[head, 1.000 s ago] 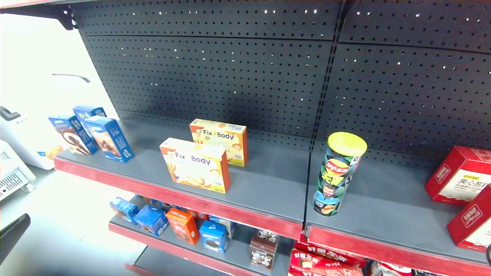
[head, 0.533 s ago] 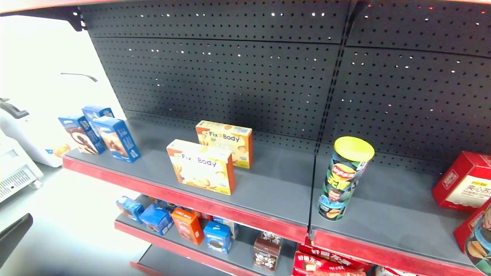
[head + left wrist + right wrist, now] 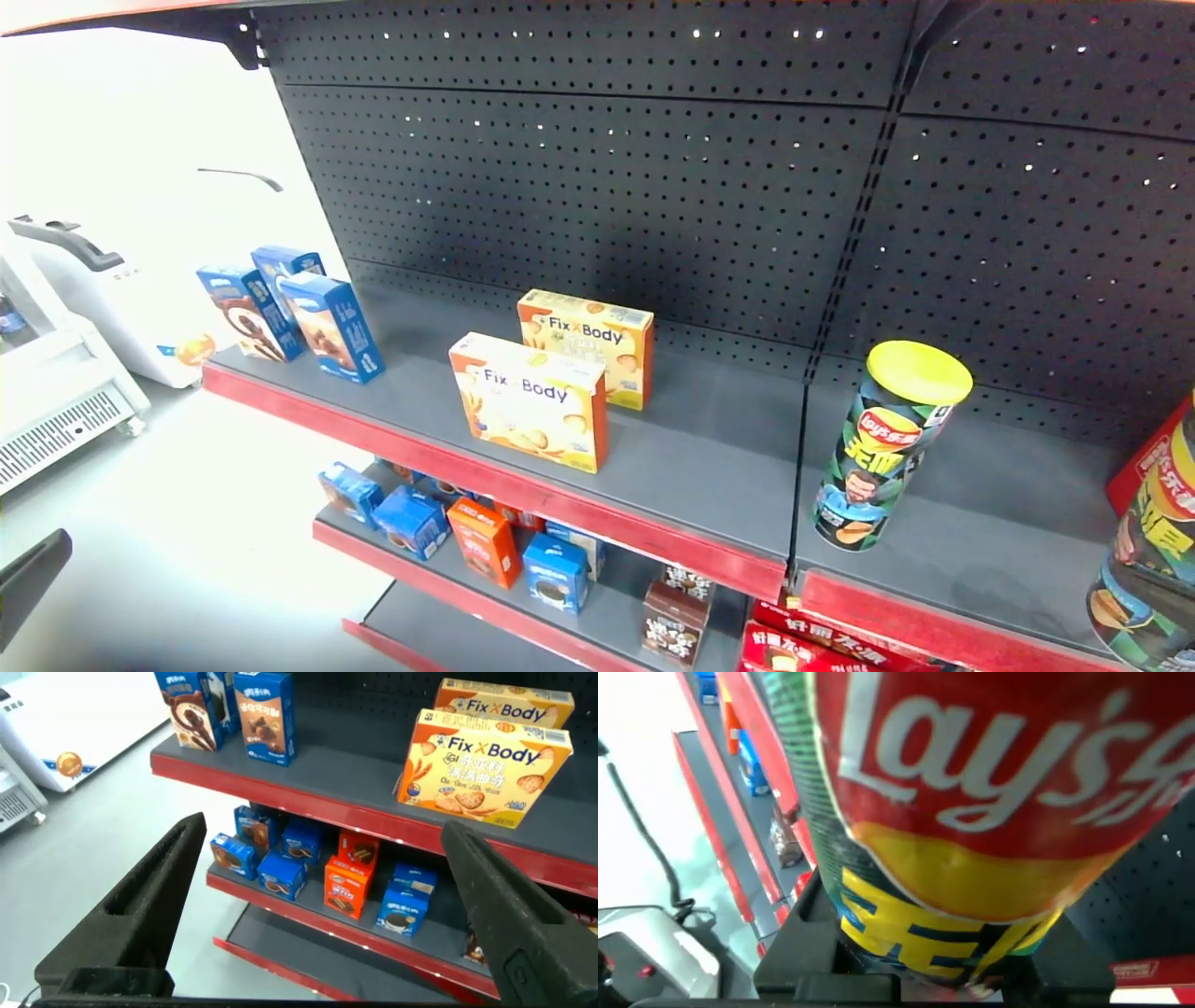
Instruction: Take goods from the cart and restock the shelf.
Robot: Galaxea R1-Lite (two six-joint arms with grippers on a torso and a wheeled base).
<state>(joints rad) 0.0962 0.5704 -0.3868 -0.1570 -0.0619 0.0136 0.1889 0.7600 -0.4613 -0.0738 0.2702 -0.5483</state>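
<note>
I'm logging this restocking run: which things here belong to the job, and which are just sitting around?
Job: green-and-yellow cardboard chip tube, clamped in the right gripper; open left gripper; grey metal shelf with red front edge; yellow-lidded chip tube standing on it.
Bystanders: orange-yellow biscuit boxes; blue cardboard boxes; white cabinet on the floor.

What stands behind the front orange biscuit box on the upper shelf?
A second box of the same kind stands behind the front box, shifted toward the right. Its lower left part is covered, so whether they touch cannot be judged.
</note>
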